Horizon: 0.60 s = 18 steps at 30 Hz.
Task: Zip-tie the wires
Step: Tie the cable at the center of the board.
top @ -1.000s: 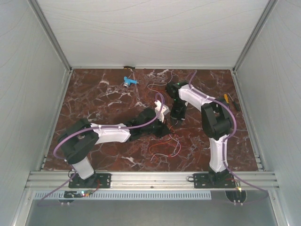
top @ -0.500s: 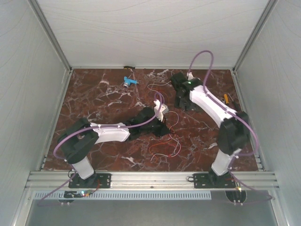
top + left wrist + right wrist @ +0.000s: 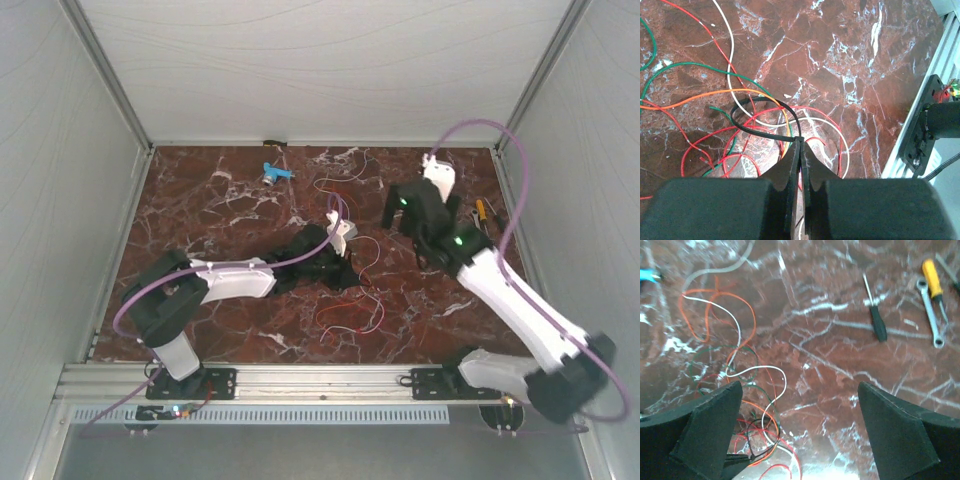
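The wires lie in a loose red, orange, white and green tangle on the marble. In the left wrist view the wires pass through a black zip tie loop. My left gripper is shut on the zip tie where the loop closes. Seen from above, the left gripper rests low over the tangle. My right gripper hangs raised to the right of the wires. The right gripper is open wide with nothing between its fingers. The wires and zip tie show below it, at its left.
A blue-and-white plastic piece lies near the back wall. A black screwdriver, a wrench and a yellow-handled tool lie at the right. White walls enclose the table; an aluminium rail runs along the front.
The right gripper opened, let go at the wires and lifted away to the right as its arm swung outward. The left gripper stayed shut on the zip tie.
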{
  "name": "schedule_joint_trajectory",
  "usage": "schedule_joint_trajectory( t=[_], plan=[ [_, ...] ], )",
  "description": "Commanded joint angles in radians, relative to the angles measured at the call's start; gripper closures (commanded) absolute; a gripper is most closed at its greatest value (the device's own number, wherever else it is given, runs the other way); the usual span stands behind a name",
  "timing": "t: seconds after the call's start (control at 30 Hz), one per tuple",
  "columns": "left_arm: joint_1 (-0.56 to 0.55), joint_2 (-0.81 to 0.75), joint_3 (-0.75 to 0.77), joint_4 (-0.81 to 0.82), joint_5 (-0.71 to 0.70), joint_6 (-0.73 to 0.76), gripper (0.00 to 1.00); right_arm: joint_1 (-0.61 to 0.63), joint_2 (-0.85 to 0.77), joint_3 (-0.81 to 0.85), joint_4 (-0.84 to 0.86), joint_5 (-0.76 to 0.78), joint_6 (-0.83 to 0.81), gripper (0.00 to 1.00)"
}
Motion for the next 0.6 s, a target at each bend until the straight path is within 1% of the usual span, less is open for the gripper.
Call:
schedule_joint_trajectory(
  t=[0.0, 0.07, 0.13, 0.17, 0.2, 0.23, 0.27, 0.3, 0.33, 0.37, 0.47, 0.53, 0.57],
  plan=[
    [0.02, -0.019, 0.063, -0.021, 0.051, -0.017, 1.0, 0.006, -0.195, -0.297, 0.476, -0.073, -0.336, 0.02],
    [0.026, -0.015, 0.079, -0.048, 0.07, -0.022, 1.0, 0.006, -0.3, -0.402, 0.544, -0.243, -0.426, 0.02],
    [0.03, -0.012, 0.099, -0.086, 0.081, -0.021, 1.0, 0.006, -0.395, -0.541, 0.637, -0.349, -0.486, 0.05],
    [0.034, -0.01, 0.11, -0.109, 0.09, -0.021, 1.0, 0.009, -0.437, -0.609, 0.703, -0.404, -0.511, 0.08],
    [0.038, -0.008, 0.119, -0.125, 0.101, -0.025, 1.0, 0.015, -0.478, -0.674, 0.782, -0.498, -0.542, 0.08],
    [0.045, -0.008, 0.127, -0.137, 0.113, -0.031, 1.0, 0.024, -0.509, -0.744, 0.873, -0.608, -0.566, 0.03],
    [0.053, -0.007, 0.137, -0.153, 0.129, -0.036, 1.0, 0.031, -0.529, -0.8, 0.944, -0.736, -0.62, 0.02],
    [0.06, -0.006, 0.149, -0.17, 0.145, -0.04, 1.0, 0.037, -0.537, -0.834, 0.979, -0.888, -0.734, 0.02],
    [0.069, -0.002, 0.16, -0.186, 0.157, -0.043, 1.0, 0.048, -0.532, -0.85, 0.976, -0.974, -0.855, 0.02],
    [0.077, 0.003, 0.174, -0.207, 0.166, -0.046, 1.0, 0.056, -0.518, -0.858, 0.978, -0.979, -0.909, 0.02],
    [0.094, 0.035, 0.204, -0.243, 0.189, -0.06, 1.0, 0.057, -0.455, -0.781, 0.911, -0.937, -0.922, 0.02],
    [0.107, 0.059, 0.23, -0.273, 0.214, -0.07, 1.0, 0.055, -0.435, -0.747, 0.859, -0.986, -0.984, 0.02],
    [0.113, 0.07, 0.241, -0.285, 0.226, -0.076, 1.0, 0.053, -0.431, -0.744, 0.849, -1.008, -1.017, 0.05]
  ],
)
